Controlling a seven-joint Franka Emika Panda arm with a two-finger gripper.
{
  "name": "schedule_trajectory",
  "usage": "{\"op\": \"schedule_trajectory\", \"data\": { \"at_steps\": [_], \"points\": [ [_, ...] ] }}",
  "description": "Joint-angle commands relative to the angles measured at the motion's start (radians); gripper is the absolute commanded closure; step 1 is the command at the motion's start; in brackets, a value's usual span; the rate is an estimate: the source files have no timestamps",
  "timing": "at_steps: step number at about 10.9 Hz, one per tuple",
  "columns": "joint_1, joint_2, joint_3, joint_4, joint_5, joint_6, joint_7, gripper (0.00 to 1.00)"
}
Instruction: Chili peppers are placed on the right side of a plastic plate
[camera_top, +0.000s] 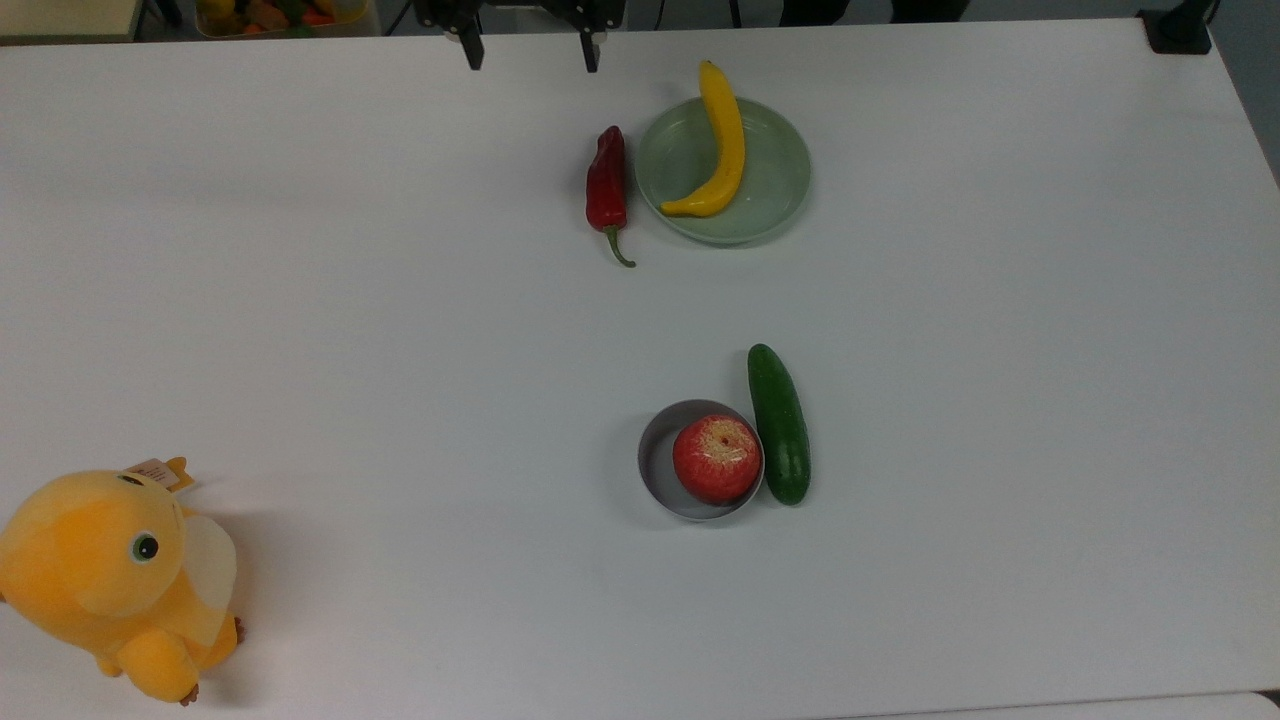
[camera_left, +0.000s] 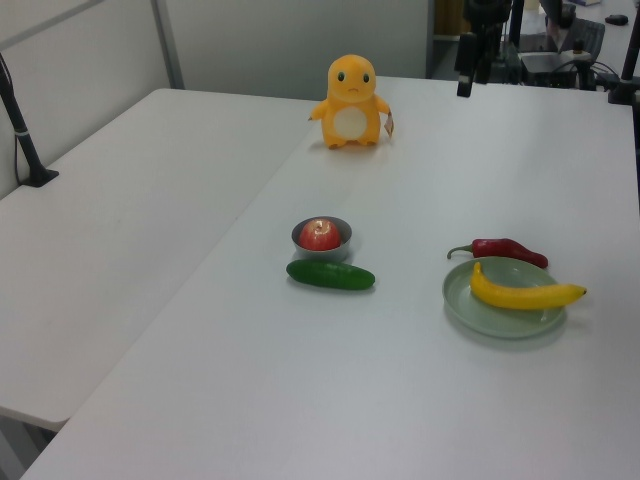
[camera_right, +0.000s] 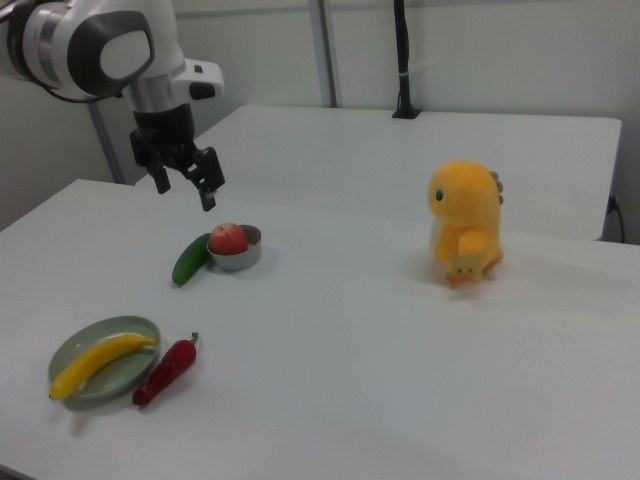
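gripper (camera_right: 184, 186) hangs high above the table (camera_right: 400, 350), fingers spread wide and empty; chili (camera_top: 607, 188) lies just beside the plate (camera_top: 775, 195)

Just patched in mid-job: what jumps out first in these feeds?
The orange plush stands alone at the right view's right. A red chili lies on the table against the green plate, which holds a yellow banana. The open gripper hangs empty in the air above the table.
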Motion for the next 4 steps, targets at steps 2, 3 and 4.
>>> {"op": "schedule_trajectory", "data": {
  "at_steps": [2, 3, 4],
  "points": [
    [0.001, 0.008, -0.023, 0.036, -0.049, 0.014, -0.115, 0.00],
    [0.001, 0.007, -0.023, 0.035, -0.050, 0.028, -0.112, 0.00],
    [0.001, 0.007, -0.023, 0.035, -0.052, 0.031, -0.114, 0.00]
  ]
}}
